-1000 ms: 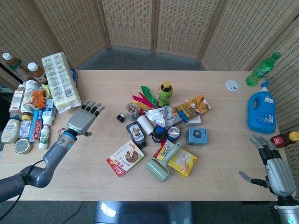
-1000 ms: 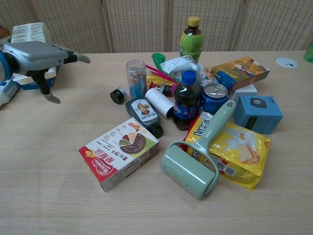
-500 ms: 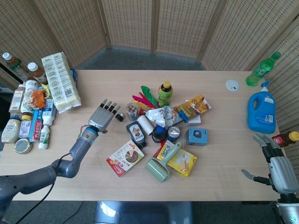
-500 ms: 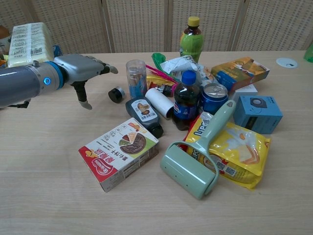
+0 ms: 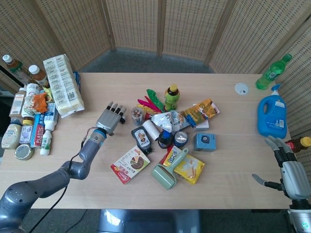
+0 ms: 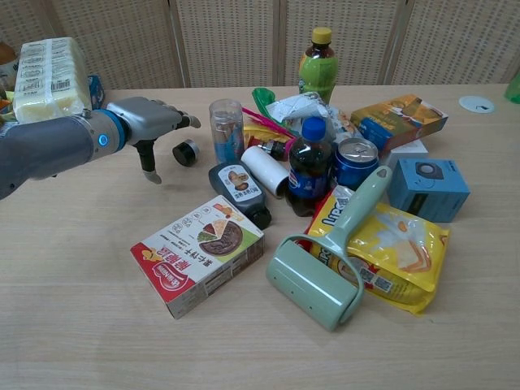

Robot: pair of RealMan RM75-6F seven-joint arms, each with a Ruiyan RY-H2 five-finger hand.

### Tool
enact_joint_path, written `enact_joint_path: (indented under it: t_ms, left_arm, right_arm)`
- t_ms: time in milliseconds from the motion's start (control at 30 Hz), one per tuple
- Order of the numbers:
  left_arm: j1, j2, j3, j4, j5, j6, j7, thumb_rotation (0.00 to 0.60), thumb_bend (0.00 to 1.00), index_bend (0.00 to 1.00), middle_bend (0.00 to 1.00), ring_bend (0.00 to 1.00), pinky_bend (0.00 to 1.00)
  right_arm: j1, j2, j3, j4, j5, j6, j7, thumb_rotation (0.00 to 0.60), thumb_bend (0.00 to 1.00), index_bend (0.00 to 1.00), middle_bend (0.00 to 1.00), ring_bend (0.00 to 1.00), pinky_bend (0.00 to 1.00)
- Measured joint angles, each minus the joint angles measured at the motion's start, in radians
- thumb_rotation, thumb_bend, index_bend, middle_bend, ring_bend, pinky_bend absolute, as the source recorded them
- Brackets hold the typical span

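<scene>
My left hand hovers palm-down over the table, fingers spread, holding nothing. The small black cap lies just under and ahead of my fingertips, not touching as far as I can tell. The clear tube stands upright just beyond the cap, and the dark sauce bottle lies flat ahead of my thumb. Bare wood on the palm side and behind the wrist; ahead of the fingers it's packed. The red food box sits nearer the table's front edge, well apart from my fingers. My right hand hangs off the right table edge, fingers apart and empty, below the blue detergent jug. Wicker screens wall the back.
</scene>
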Motion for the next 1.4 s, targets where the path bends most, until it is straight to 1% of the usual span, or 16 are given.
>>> enact_joint_path:
  t_ms: [333,500,733,867,933,1000,1067,1167,1400]
  left_arm:
    - [-0.046,-0.065,-0.014,0.136,0.022,-0.053,-0.064,0.600,0.00,0.08,0.00,0.00,0.00]
    - [-0.067,-0.110,-0.020,0.211,0.035,-0.079,-0.094,0.600,0.00,0.11,0.00,0.00,0.00]
    - [-0.097,-0.169,-0.028,0.307,0.063,-0.098,-0.135,0.600,0.00,0.12,0.00,0.00,0.00]
    - [-0.110,-0.196,-0.036,0.353,0.073,-0.109,-0.154,0.600,0.00,0.15,0.00,0.00,0.00]
    - [-0.115,-0.209,-0.040,0.375,0.078,-0.114,-0.162,0.600,0.00,0.15,0.02,0.00,0.00]
    - [-0.119,-0.221,-0.044,0.393,0.084,-0.118,-0.170,0.600,0.00,0.16,0.06,0.00,0.00]
    - [-0.122,-0.228,-0.046,0.404,0.091,-0.121,-0.178,0.600,0.00,0.16,0.10,0.00,0.00]
    - [-0.125,-0.232,-0.051,0.404,0.098,-0.124,-0.198,0.600,0.00,0.16,0.10,0.00,0.00]
    - [-0.131,-0.213,-0.061,0.358,0.123,-0.103,-0.226,0.600,0.00,0.16,0.12,0.00,0.00]
  right_arm:
    - [0.003,-0.006,0.006,0.003,0.017,-0.009,-0.014,0.600,0.00,0.00,0.00,0.00,0.00]
    - [0.002,-0.006,0.009,0.005,0.026,-0.011,-0.015,0.600,0.00,0.00,0.00,0.00,0.00]
    - [0.005,-0.010,0.016,0.014,0.042,-0.022,-0.013,0.600,0.00,0.00,0.00,0.00,0.00]
    - [0.005,-0.011,0.018,0.018,0.046,-0.024,-0.010,0.600,0.00,0.00,0.00,0.00,0.00]
    - [0.006,-0.011,0.019,0.020,0.049,-0.025,-0.010,0.600,0.00,0.00,0.00,0.00,0.00]
    - [0.006,-0.012,0.019,0.021,0.049,-0.026,-0.010,0.600,0.00,0.00,0.00,0.00,0.00]
    - [0.006,-0.012,0.019,0.022,0.049,-0.027,-0.010,0.600,0.00,0.00,0.00,0.00,0.00]
    - [0.007,-0.014,0.019,0.023,0.050,-0.030,-0.013,0.600,0.00,0.00,0.00,0.00,0.00]
    - [0.007,-0.015,0.017,0.022,0.045,-0.031,-0.016,0.600,0.00,0.00,0.00,0.00,0.00]
